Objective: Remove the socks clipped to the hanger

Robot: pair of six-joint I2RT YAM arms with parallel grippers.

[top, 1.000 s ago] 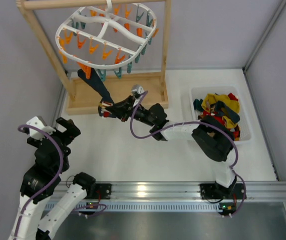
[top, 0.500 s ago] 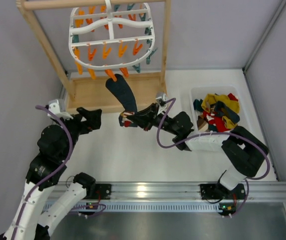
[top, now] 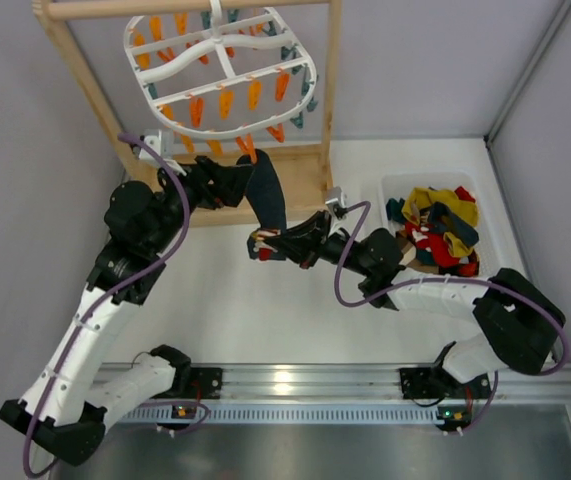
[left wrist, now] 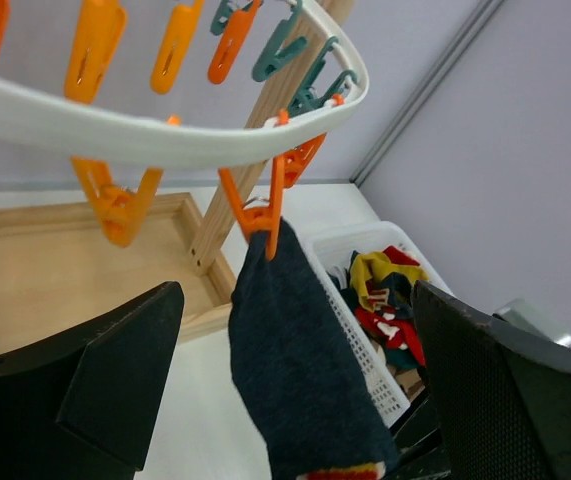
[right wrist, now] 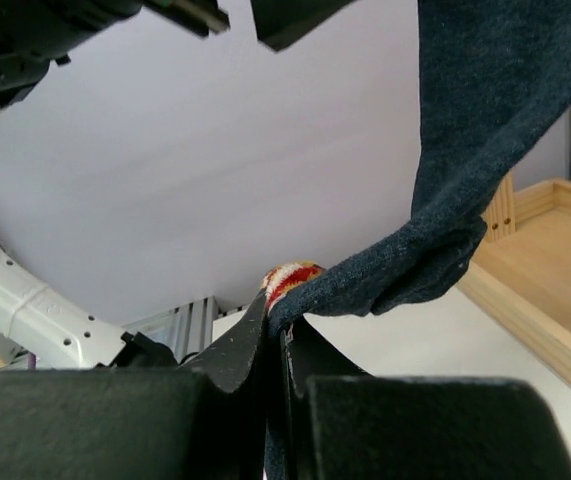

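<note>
The hanger [left wrist: 85, 118] hangs just above the left claw [top: 235, 183], whose fingers stand spread wide on either side of the navy sock [left wrist: 300, 360]. The sock dangles from an orange clip [left wrist: 265, 212], its striped cuff pinched tight in the right claw [right wrist: 275, 322].

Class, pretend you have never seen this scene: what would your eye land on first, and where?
A dark navy sock hangs from one orange clip on the white hanger at the rear. The right claw pinches its patterned cuff, and the open left claw flanks it higher up. At right, a white bin holds a colourful sock heap.
</note>
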